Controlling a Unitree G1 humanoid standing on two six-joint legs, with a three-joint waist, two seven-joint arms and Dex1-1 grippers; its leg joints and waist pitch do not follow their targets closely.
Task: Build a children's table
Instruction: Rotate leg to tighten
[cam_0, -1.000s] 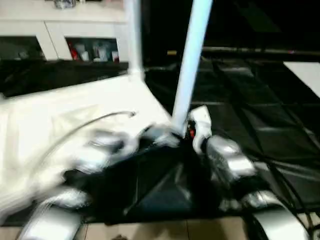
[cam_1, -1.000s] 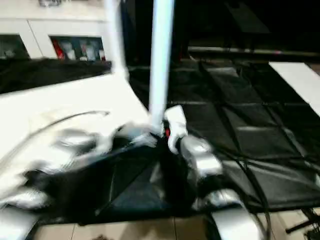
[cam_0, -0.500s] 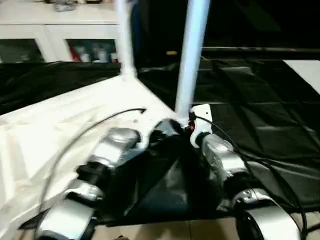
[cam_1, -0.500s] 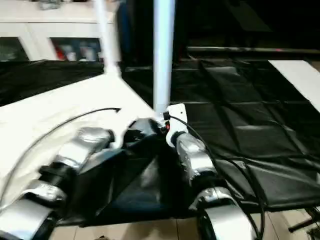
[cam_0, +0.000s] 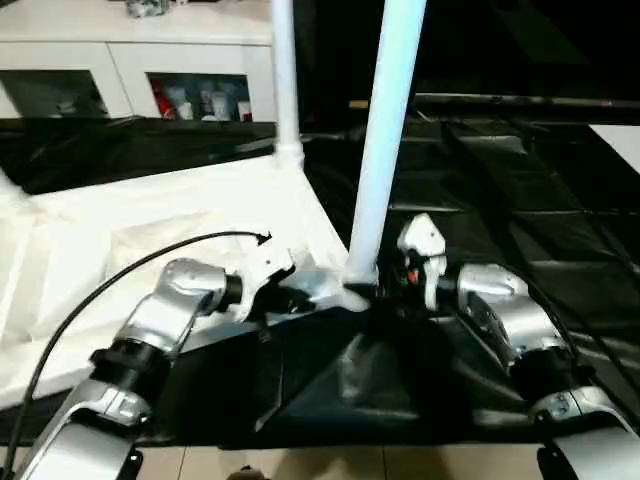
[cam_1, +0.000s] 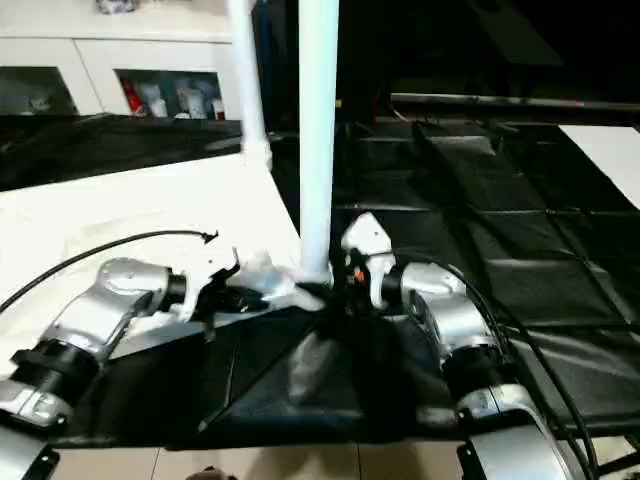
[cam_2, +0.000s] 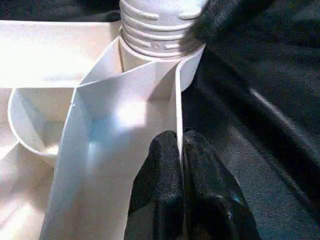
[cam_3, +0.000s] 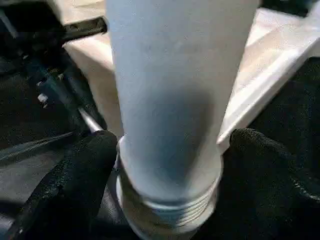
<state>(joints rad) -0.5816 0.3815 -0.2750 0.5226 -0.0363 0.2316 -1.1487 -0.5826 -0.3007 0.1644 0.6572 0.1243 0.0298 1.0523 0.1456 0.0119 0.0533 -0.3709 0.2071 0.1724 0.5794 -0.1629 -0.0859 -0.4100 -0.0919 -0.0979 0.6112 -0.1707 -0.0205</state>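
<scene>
Leg (cam_0: 385, 140) seating is in hand: the near leg stands upright in the corner socket of the inverted tabletop (cam_0: 150, 225), and further turning is probably called for, since threads are seen above the socket. Left gripper (cam_2: 181, 150) is clenched on the tabletop's edge wall beside that socket. Right gripper (cam_3: 167, 150) is spread about the leg's base; contact cannot be told.

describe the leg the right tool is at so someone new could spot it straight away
Start at the white upturned tabletop lying on black sheeting. At its nearest corner a white tube leg stands upright, its threaded base in the corner socket, with the right tool straddling that base. The other upright leg stands farther back, nearer the white cabinet, and looks thinner.
</scene>
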